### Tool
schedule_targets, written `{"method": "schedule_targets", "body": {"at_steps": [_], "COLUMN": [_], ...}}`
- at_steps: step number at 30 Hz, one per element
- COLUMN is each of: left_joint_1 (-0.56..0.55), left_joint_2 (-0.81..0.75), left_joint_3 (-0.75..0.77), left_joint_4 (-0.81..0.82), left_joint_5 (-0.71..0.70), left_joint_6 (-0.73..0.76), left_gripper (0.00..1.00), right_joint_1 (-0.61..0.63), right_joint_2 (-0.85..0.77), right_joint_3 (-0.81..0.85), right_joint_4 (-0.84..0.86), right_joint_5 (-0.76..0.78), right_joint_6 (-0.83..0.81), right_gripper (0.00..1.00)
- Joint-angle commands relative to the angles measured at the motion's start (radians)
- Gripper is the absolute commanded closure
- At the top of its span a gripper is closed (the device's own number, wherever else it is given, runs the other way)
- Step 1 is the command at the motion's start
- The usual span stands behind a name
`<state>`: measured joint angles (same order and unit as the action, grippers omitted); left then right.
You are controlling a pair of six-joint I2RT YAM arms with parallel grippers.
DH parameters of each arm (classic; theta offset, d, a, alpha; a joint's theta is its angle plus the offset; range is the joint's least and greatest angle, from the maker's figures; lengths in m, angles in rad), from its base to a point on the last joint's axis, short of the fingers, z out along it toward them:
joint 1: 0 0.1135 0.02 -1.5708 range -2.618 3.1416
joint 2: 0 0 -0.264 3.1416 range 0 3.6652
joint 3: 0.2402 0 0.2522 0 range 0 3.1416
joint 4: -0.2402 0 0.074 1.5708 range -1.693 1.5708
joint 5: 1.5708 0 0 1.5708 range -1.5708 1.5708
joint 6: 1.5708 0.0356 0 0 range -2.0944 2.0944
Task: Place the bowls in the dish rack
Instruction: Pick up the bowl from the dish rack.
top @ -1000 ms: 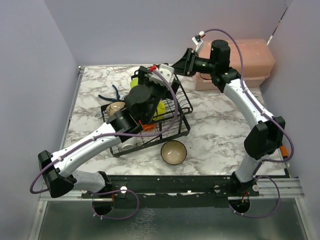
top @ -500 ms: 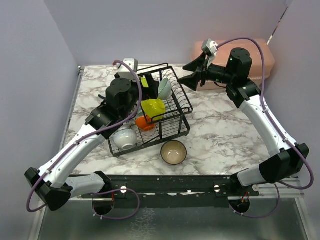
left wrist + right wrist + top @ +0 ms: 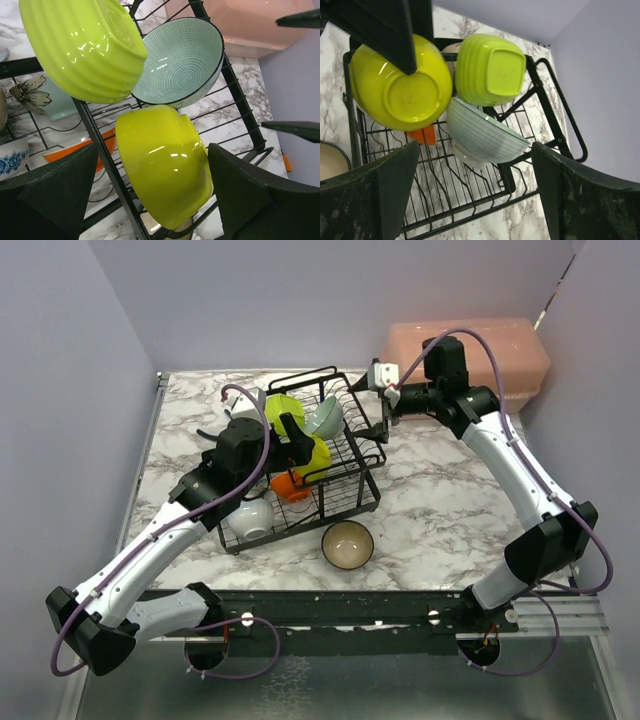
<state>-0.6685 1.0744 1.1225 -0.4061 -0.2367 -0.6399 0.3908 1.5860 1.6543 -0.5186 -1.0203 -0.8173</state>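
The dish rack (image 3: 350,475) sits a little askew in the middle of the marble table (image 3: 440,500), and it's well stocked. A ribbed yellow-green bowl (image 3: 281,407) stands on edge at the back, with a teal bowl (image 3: 328,418) leaning just beside it. A smooth yellow bowl (image 3: 317,456) is tipped up in front of them, a small orange bowl (image 3: 290,486) sits lower down, and a white bowl (image 3: 250,518) is at the near-left end. One's outside: a cream-lined bowl (image 3: 347,545) sits upright on the table just in front of the rack. The left gripper (image 3: 294,437) hangs over the smooth yellow bowl, jaws spread wide (its wrist view shows the bowl between the fingers with a rack wire crossing in front, and no contact can be made out). The right gripper (image 3: 386,412) is at the rack's far-right corner, jaws wide apart with nothing between them. The table is white with grey veins, with pale lilac walls (image 3: 300,300) around it and a pink box (image 3: 470,350) in the far-right corner. A blue-patterned bowl (image 3: 10,160) is only a sliver at the left wrist view's edge, and a flower-printed piece (image 3: 35,92) is mostly covered by the ribbed bowl.
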Motion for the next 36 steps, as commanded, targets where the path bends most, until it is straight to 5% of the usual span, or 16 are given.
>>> {"method": "schedule_targets", "body": {"at_steps": [1,6,20,36], "left_joint_1": [0.007,0.008,0.015,0.016], "left_joint_2": [-0.054,-0.075,-0.135,-0.119], "left_joint_3": [-0.037,-0.075,-0.176,-0.166], "left_joint_4": [-0.022,-0.023,-0.033,-0.031], "left_joint_5": [0.035,0.039,-0.053,-0.043], "left_joint_6": [-0.065,-0.082,-0.064,-0.053], "left_gripper": [0.11,0.13,0.27,0.27], "right_joint_1": [0.043,0.086,0.192,0.237], "right_joint_2": [0.011,0.034,0.126,0.167], "right_joint_3": [0.04,0.057,0.078,0.107], "right_joint_4": [-0.242,-0.303,-0.293,-0.264], "right_joint_5": [0.035,0.085,0.322,0.506], "right_joint_6": [-0.409,-0.552,-0.627,-0.694], "right_gripper": [0.03,0.02,0.05,0.45]}}
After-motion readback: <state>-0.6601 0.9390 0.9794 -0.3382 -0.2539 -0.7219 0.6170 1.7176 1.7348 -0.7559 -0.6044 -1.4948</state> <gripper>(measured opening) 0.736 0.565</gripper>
